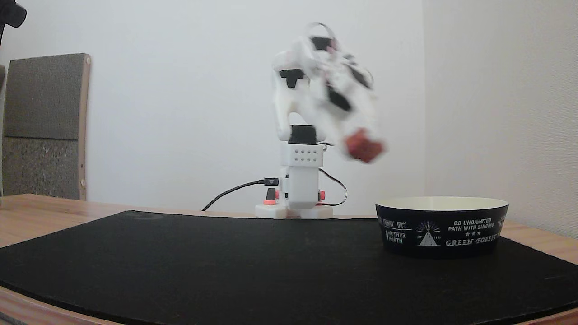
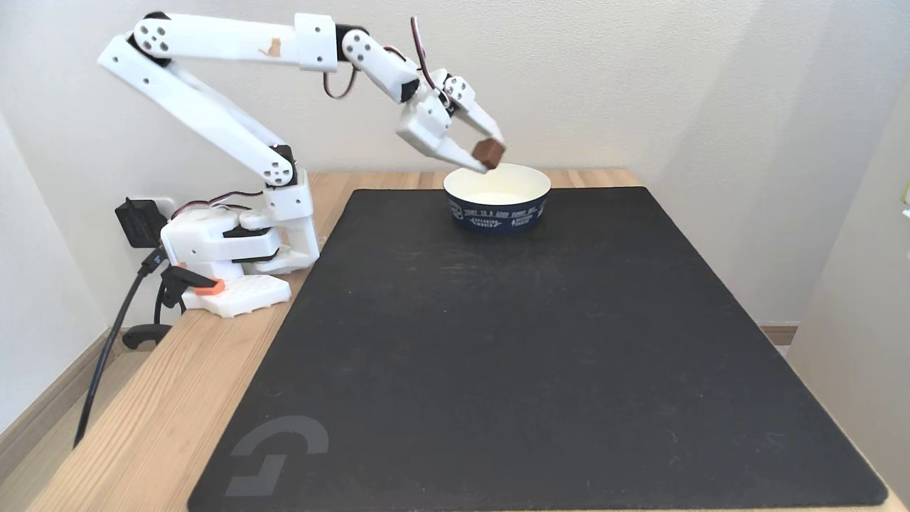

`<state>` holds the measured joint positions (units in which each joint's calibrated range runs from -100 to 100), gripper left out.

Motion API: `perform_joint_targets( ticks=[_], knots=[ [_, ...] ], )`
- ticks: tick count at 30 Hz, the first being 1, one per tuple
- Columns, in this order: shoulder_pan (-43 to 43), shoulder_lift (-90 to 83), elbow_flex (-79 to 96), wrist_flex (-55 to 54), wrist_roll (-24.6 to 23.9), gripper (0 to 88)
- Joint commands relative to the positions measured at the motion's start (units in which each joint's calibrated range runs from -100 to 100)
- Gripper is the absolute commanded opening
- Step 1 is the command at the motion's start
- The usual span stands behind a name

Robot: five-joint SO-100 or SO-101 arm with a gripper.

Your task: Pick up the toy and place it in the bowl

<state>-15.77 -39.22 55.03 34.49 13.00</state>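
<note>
Above the far-left rim of the bowl [image 2: 497,194] in a fixed view, the end effector [image 2: 485,157] grips the red toy block [image 2: 489,153] between its two fingertips, jaws narrowed onto it. The block hangs in the air, clear of the bowl's cream inside, just over the rim as that view shows it. The white arm [image 2: 213,114] reaches up from its base [image 2: 234,245] at the left edge of the wooden tabletop [image 2: 142,398], folds at a high elbow and slopes down toward the bowl at the far side of the black mat [image 2: 533,341].

In a fixed view set low at the tabletop's level, the arm is blurred by motion. The toy block [image 1: 363,145] shows as a red smear at the end effector [image 1: 365,146], well above the bowl [image 1: 441,232] and to its left. The bowl sits on the mat [image 1: 226,266] at the right, its dark outside printed with white text and a tent logo. A black cable [image 1: 235,190] runs to the arm's base [image 1: 300,180] at the far edge of the mat.
</note>
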Motion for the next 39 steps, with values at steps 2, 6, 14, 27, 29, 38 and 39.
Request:
perform_joint_targets(
  ticks=[2,6,14,27,29,38,39],
  knots=[
    [-1.4,-0.4,6.8,-19.4,-5.6,3.0],
    [-1.7,6.4,7.0,-25.4,-7.4,4.8],
    [-3.0,11.1,7.9,-26.0,-7.5,17.2],
    [-2.3,10.0,6.8,-22.0,-7.0,24.3],
    [3.5,5.2,6.0,-19.4,-7.3,24.0],
    [13.5,-25.5,20.1,3.8,-12.0,3.5],
    [13.5,-28.6,22.5,4.4,-13.5,3.6]
  ],
)
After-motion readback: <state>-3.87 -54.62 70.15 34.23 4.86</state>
